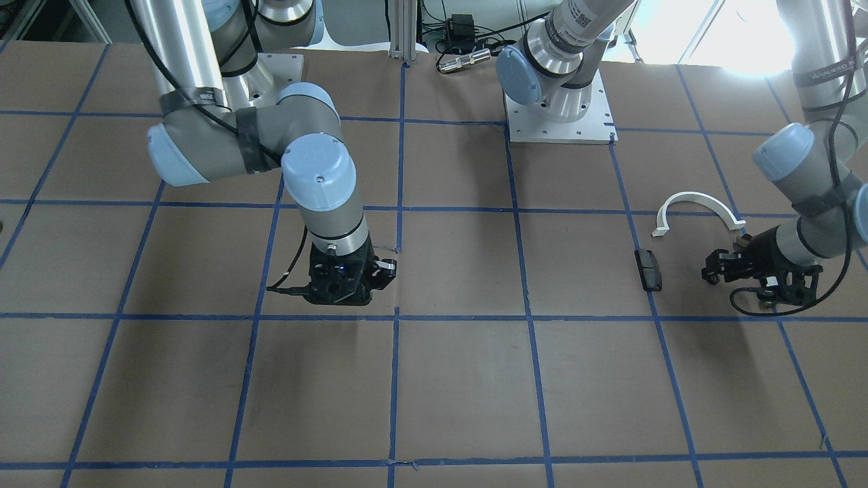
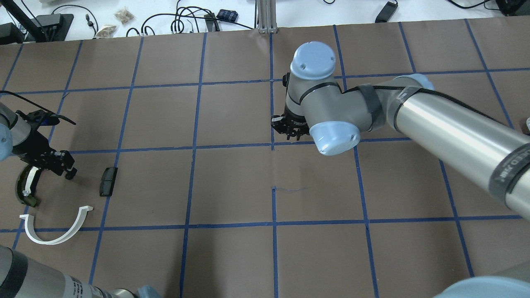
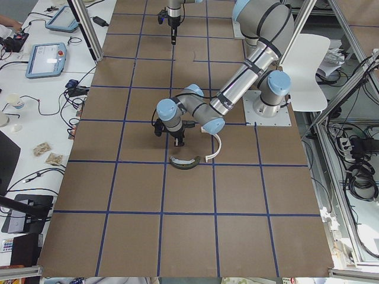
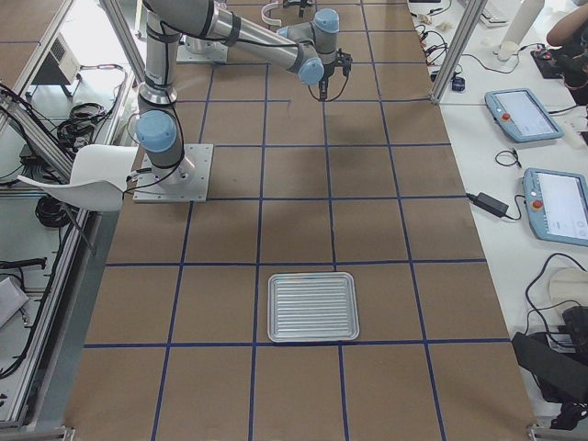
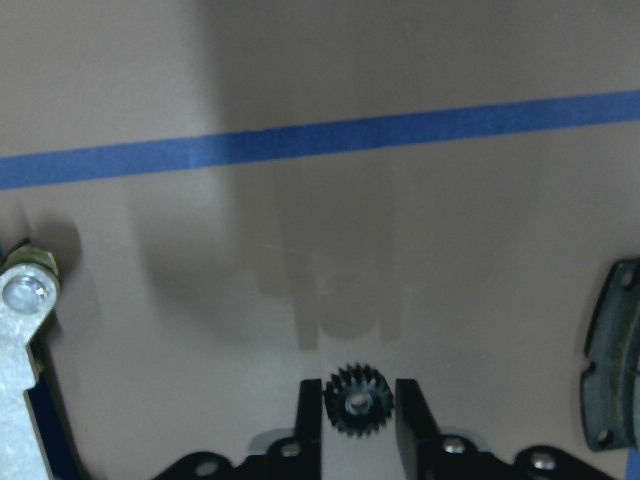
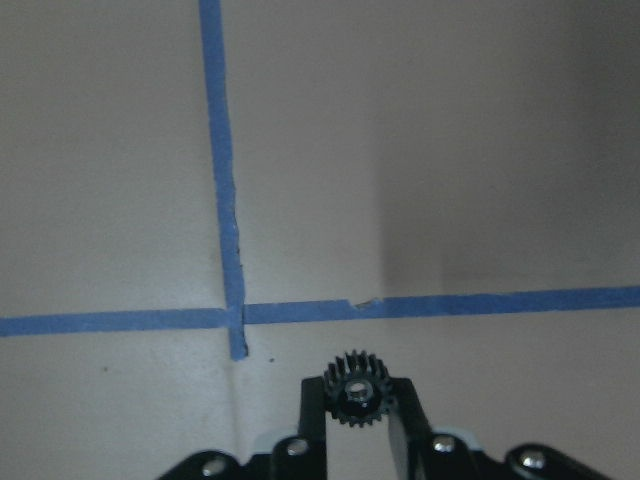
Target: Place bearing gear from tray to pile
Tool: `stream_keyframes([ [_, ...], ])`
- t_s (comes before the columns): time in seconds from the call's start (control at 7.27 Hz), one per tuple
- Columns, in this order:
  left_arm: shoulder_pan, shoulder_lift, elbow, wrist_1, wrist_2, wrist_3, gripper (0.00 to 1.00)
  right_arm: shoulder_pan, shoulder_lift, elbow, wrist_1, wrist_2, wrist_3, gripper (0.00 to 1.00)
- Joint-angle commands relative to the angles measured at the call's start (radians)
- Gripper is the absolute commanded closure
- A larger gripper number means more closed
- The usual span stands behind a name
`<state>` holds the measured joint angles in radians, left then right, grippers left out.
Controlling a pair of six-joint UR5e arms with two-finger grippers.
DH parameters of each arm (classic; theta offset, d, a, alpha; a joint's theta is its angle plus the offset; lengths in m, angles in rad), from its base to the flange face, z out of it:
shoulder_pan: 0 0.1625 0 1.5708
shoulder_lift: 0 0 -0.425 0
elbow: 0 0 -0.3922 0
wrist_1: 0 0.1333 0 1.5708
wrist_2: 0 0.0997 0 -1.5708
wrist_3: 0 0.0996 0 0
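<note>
My left gripper (image 2: 68,171) is opening around a small black bearing gear (image 5: 358,402), low over the table at the pile. The pile holds a white half-ring (image 2: 54,227), a small dark rectangular block (image 2: 108,181) and an olive curved piece with a white strip (image 2: 24,187). The block lies just beside the left gripper, and it also shows at the right edge of the left wrist view (image 5: 612,370). My right gripper (image 2: 290,130) is shut on a second black gear (image 6: 357,388), held above a crossing of blue tape lines at mid-table. The tray (image 4: 276,308) shows only in the exterior right view.
The silver ribbed tray lies near the table's right end, far from both grippers, with nothing visible in it. The white base plate (image 1: 559,129) of the left arm stands at the robot's edge. Cables and small devices (image 2: 186,20) line the far edge.
</note>
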<state>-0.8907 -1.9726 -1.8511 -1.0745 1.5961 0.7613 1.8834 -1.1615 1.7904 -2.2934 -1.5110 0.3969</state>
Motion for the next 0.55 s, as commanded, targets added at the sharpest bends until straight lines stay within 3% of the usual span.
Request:
stream_keyframes([
  [0.0, -0.037, 0.039, 0.045, -0.008, -0.038, -0.005, 0.16, 0.083, 0.077, 0.006, -0.110, -0.009, 0.126, 0.99],
  [0.14, -0.090, 0.055, 0.073, -0.011, -0.069, -0.016, 0.16, 0.083, 0.106, 0.007, -0.164, -0.012, 0.119, 0.62],
  [0.28, -0.134, 0.081, 0.079, -0.016, -0.073, -0.067, 0.16, 0.082, 0.112, 0.003, -0.196, -0.012, 0.093, 0.01],
  [0.41, -0.163, 0.095, 0.072, -0.019, -0.091, -0.083, 0.16, 0.054, 0.082, -0.009, -0.180, -0.015, 0.038, 0.00],
])
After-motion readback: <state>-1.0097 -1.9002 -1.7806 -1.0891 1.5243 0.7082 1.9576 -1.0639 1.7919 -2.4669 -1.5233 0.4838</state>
